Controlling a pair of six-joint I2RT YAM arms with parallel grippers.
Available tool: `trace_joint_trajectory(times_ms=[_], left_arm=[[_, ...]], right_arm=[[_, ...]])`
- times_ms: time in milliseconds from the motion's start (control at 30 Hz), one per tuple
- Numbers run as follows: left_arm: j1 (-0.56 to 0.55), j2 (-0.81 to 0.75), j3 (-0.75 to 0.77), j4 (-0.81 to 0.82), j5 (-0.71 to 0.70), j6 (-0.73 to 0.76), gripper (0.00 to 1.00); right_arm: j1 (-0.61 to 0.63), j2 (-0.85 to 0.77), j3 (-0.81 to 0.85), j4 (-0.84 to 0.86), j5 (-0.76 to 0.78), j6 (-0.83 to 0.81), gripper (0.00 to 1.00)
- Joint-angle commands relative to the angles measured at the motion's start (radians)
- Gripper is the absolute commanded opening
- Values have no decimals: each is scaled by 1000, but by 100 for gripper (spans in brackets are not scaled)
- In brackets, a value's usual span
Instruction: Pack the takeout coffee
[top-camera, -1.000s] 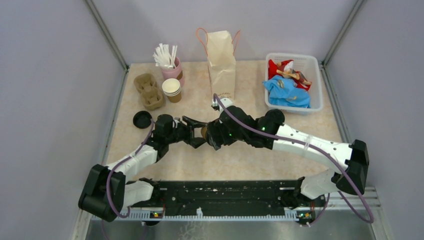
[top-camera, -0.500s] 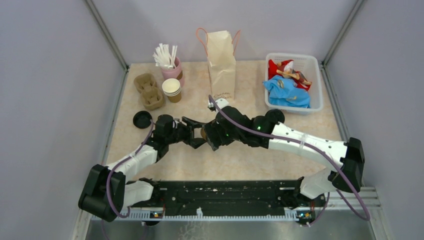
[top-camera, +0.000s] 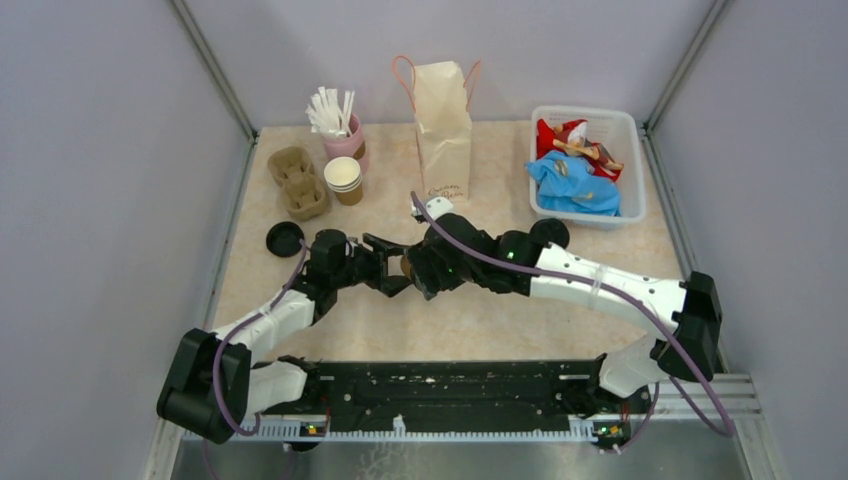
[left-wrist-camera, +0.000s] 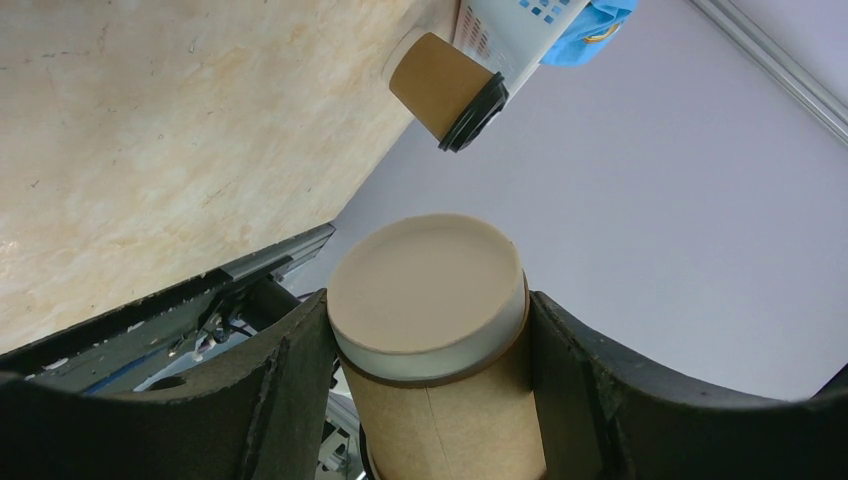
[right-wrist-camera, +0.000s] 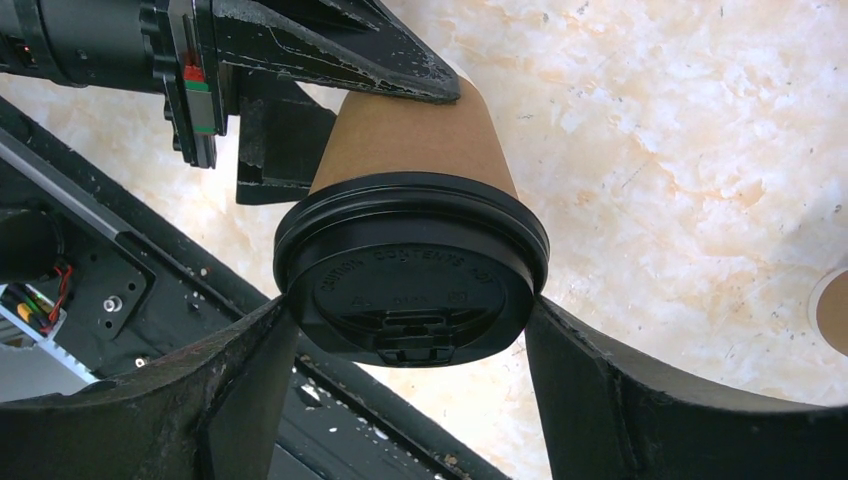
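Takeout coffee cup (right-wrist-camera: 410, 130) is clenched by the left tool (left-wrist-camera: 428, 310) above the desk's (top-camera: 480, 320) middle; right tool (right-wrist-camera: 410, 310) flanks its lid (right-wrist-camera: 412, 270), grip unclear. Pinching there could pop it off.

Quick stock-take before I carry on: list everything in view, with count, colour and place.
held lidded cup: 1, brown, black lid, on its side between the grippers, mid-table
standing lidded cup: 1, brown, black lid, beside the bin
loose lid: 1, black, left side
paper bag: 1, cream, pink handles, back centre
cup stack: 1, brown, white rims, left of bag
straw cup: 1, pink, white straws, back left
cup carrier: 1, brown, left of stack
bin: 1, white, back right, blue cloth and red items inside
table: 1, beige marbled
left gripper: 1, black, shut on the held cup's body
right gripper: 1, black, flanking its lid, grip unclear
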Motion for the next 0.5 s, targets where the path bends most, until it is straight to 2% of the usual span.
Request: trace_joint_trajectory(times_ms=[0, 267, 333, 467], left_arm=[[-4, -27, 8, 34, 42, 7, 42], [-5, -22, 24, 9, 42, 31, 55], [-4, -28, 27, -9, 36, 46, 63], [-3, -57, 41, -118, 6, 125, 89]], right_arm=[[10, -4, 37, 27, 44, -4, 74], [10, -22, 24, 27, 55, 0, 71], [10, -29, 17, 21, 62, 10, 71], [7, -48, 0, -29, 95, 38, 71]])
